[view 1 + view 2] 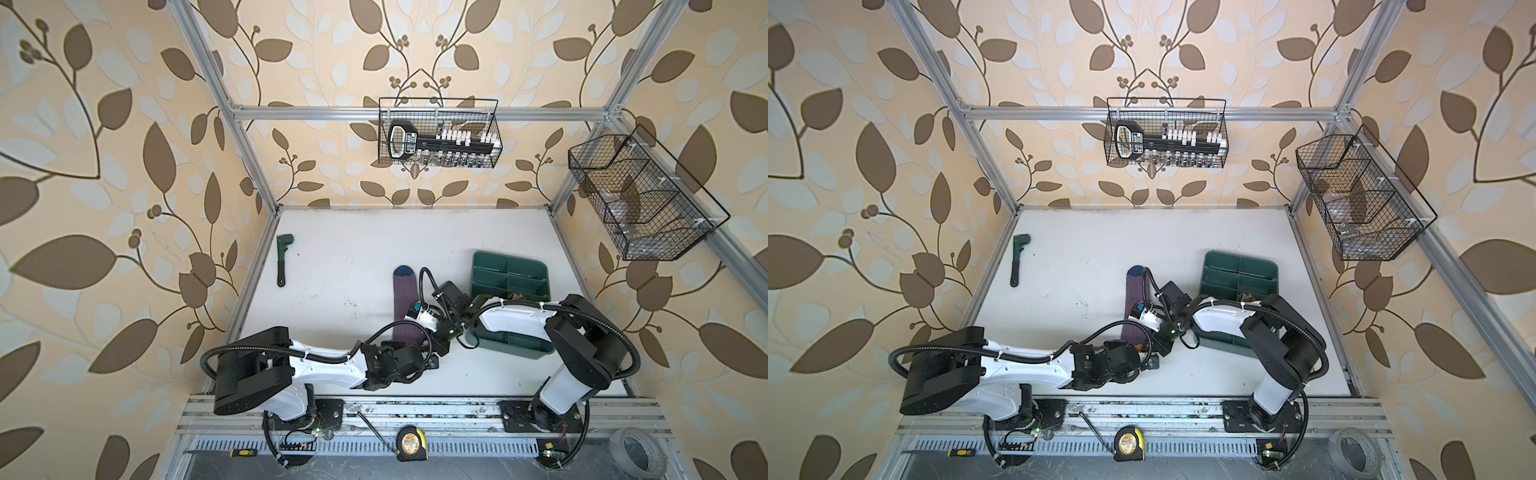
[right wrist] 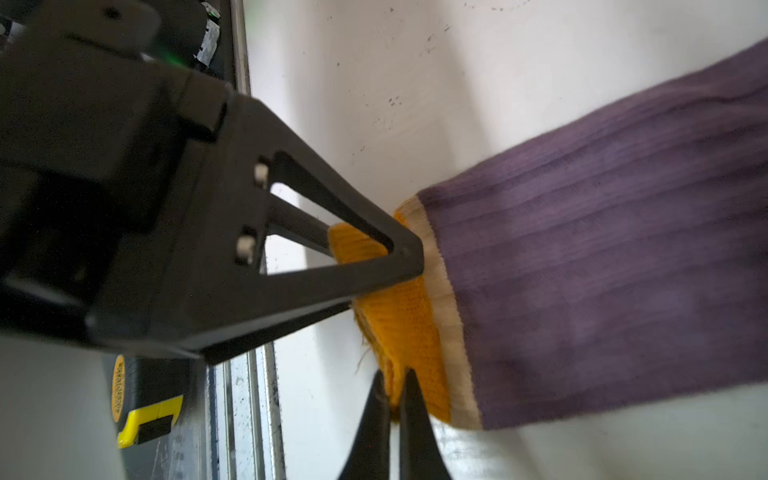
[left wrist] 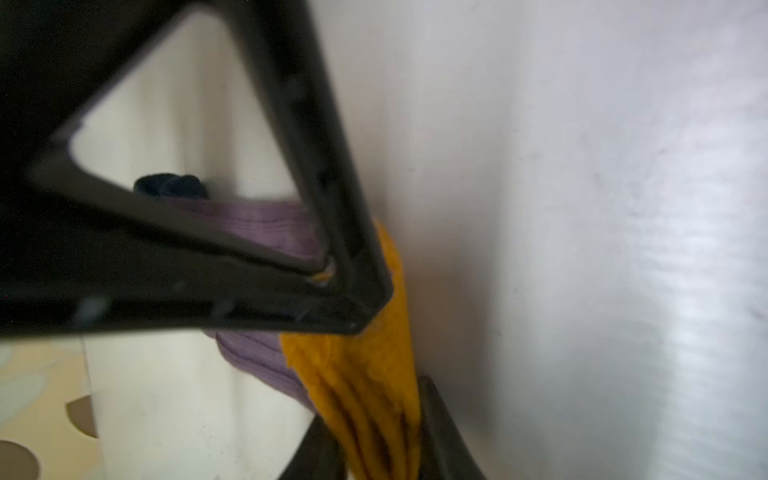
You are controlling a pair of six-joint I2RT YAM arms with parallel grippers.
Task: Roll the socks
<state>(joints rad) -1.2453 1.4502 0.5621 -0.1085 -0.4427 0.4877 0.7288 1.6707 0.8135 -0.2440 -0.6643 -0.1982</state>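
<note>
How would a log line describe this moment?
purple sock: lying on table | left gripper: closing on yellow cuff | right gripper: shut on same cuff | rolling: not started

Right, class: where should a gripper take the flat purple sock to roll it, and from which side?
The mustard cuff of the purple sock, approached from the robot's side: it lies flat, toe pointing away, cuff nearest. The left gripper is closing on it and the right gripper pinches it.

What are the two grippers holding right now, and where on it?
The right gripper pinches the purple ribbed sock by its mustard-yellow cuff, and the left gripper is closing on the same cuff.
</note>
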